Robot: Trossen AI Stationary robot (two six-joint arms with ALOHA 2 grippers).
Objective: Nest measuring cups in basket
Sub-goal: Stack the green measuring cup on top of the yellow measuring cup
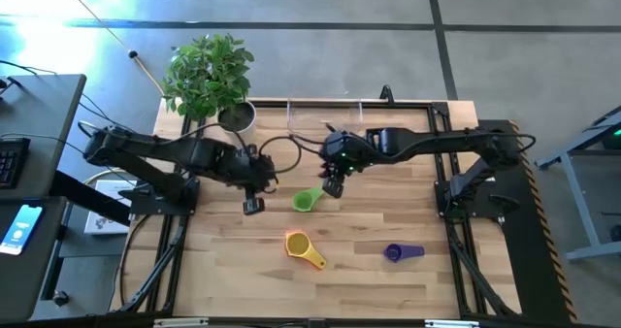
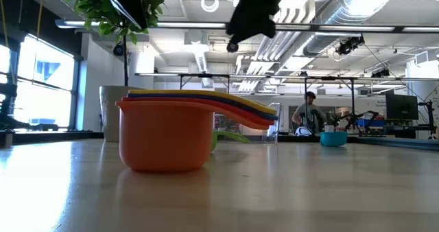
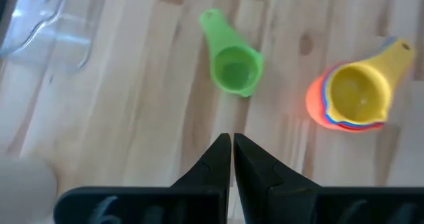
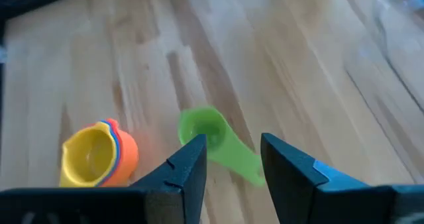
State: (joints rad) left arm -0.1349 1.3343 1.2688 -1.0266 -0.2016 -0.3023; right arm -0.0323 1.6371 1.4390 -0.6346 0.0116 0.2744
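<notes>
A green measuring cup (image 1: 308,200) lies on the table near the middle, bowl on the wood, handle toward the far right. A nested stack of cups, yellow on top and orange at the bottom (image 1: 303,247), stands nearer the front edge. It also shows in the low view (image 2: 171,132). A purple cup (image 1: 402,253) lies to its right. My right gripper (image 4: 232,159) is open and hangs above the green cup (image 4: 215,141), clear of it. My left gripper (image 3: 232,151) is shut and empty, left of the green cup (image 3: 233,65). The clear basket (image 1: 325,114) stands at the far edge.
A white pot with a leafy plant (image 1: 236,114) stands at the far left, beside the basket. A black frame runs along the table's edges (image 1: 456,212). Bare wood lies between the cups and the front edge. A person stands in the room beyond the table (image 2: 306,115).
</notes>
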